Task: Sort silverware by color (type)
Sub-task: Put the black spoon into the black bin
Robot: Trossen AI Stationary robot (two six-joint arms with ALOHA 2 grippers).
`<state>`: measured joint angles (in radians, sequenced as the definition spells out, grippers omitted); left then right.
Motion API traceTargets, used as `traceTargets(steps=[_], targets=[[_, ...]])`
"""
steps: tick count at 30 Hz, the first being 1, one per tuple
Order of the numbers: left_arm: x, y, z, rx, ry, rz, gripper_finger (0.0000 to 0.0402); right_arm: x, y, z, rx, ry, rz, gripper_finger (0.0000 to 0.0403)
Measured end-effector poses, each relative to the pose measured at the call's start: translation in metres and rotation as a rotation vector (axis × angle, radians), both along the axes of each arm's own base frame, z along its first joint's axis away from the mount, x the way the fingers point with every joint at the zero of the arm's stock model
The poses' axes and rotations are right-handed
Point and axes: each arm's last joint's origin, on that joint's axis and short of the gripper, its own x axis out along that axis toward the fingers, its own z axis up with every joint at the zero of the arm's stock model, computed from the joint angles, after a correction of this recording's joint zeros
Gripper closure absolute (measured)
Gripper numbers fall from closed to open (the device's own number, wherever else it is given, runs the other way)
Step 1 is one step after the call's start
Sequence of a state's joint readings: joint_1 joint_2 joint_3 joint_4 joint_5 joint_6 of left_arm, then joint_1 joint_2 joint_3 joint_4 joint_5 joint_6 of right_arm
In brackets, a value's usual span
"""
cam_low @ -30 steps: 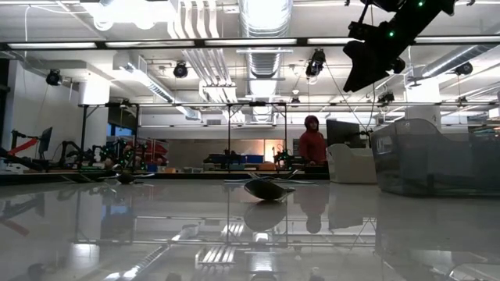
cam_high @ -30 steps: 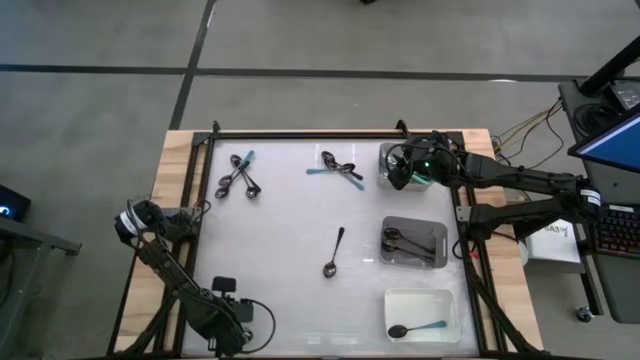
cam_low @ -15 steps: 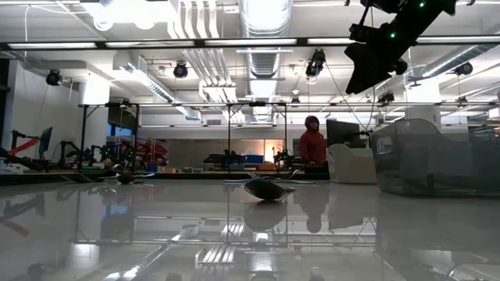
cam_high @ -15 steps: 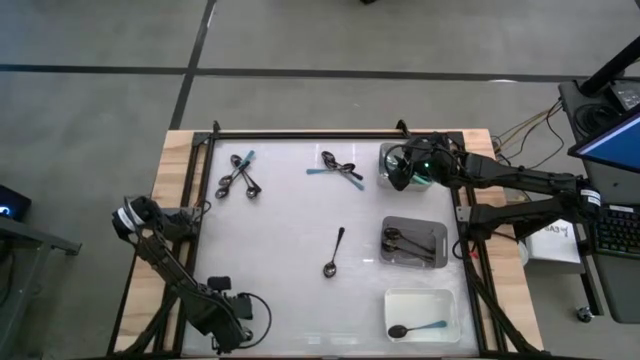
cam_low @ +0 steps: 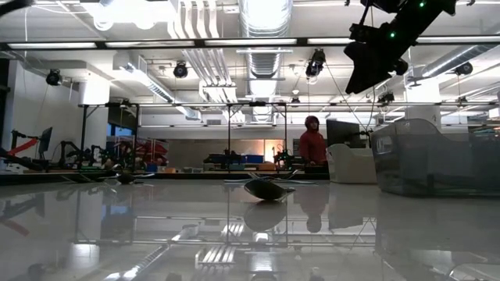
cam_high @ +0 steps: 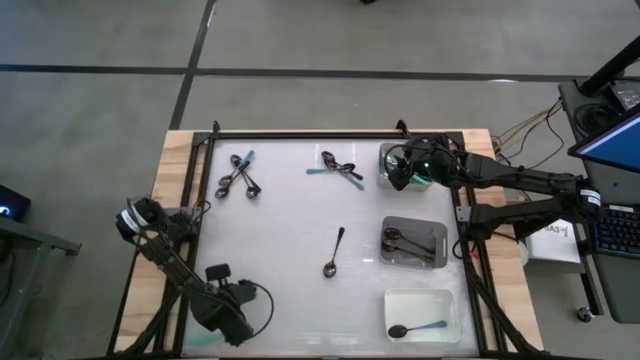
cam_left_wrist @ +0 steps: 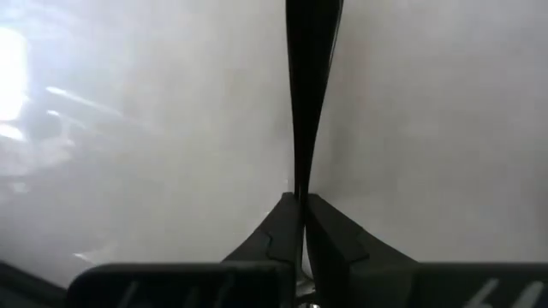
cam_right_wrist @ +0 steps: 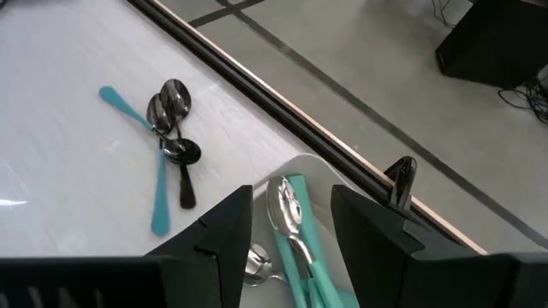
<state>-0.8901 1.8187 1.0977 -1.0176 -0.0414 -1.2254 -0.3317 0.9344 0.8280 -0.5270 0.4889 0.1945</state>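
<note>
Left pincer [cam_high: 228,318] low at seven o'clock on the worktop [cam_high: 290,210], clenched on a dark spoon handle, fingers [cam_left_wrist: 295,231] pressed flat together. Right pincer [cam_high: 398,172] at two o'clock above the clear tray [cam_high: 385,153], part open, nothing gripped; silver-bowled teal-handled spoons [cam_right_wrist: 291,231] lying in that tray directly beneath.

Silverware scattered: a cluster of spoons [cam_high: 240,175] at ten o'clock, a second cluster [cam_high: 340,168] at twelve o'clock, a lone dark spoon [cam_high: 334,252] near the middle, black spoons [cam_high: 410,243] in the grey tray [cam_high: 438,228] at three o'clock, one black-bowled teal-handled spoon [cam_high: 417,328] in the white tray [cam_high: 393,300] at five o'clock.

Likely trouble: the twelve o'clock cluster crossed and overlapping, so a descent there liable to lift two at once or flick a neighbour aside. Thin handles flat on a glossy surface liable to slide out of a shallow pinch. Mixed bowl and handle colours easy to misfile.

Hard to make out: exact count in the grey tray; the left wrist view nearly blank but for the dark handle between the fingers. In the low view only the lone spoon [cam_low: 266,189] clear, and the trays [cam_low: 426,164] at the side.
</note>
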Motion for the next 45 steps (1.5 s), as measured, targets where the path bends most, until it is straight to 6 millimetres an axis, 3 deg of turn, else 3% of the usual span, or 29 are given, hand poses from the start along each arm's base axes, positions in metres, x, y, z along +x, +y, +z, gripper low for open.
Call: traceTargets(steps=[10, 18, 26, 30, 37, 45], targets=[[0.038, 0.038, 0.01, 0.2, -0.213, -0.045, 0.0401, 0.0, 0.0, 0.0, 0.026, -0.031, -0.019, 0.025], [0.083, 0.085, 0.037, 0.42, -0.522, -0.061, 0.0401, 0.008, 0.006, -0.002, 0.176, -0.142, 0.152, 0.025], [0.123, 0.129, 0.066, 0.723, -0.866, 0.133, 0.0402, 0.022, 0.026, -0.017, 0.182, -0.284, 0.323, 0.025], [0.144, 0.146, 0.075, 0.753, -0.98, 0.221, 0.0402, 0.032, 0.038, -0.024, 0.126, -0.419, 0.413, 0.025], [0.177, 0.156, 0.09, 0.686, -1.162, 0.16, 0.0402, 0.052, 0.063, -0.039, -0.095, -0.491, 0.65, 0.025], [0.186, 0.161, 0.088, 0.722, -1.194, 0.167, 0.0401, 0.077, 0.075, -0.045, -0.2, -0.481, 0.74, 0.025]])
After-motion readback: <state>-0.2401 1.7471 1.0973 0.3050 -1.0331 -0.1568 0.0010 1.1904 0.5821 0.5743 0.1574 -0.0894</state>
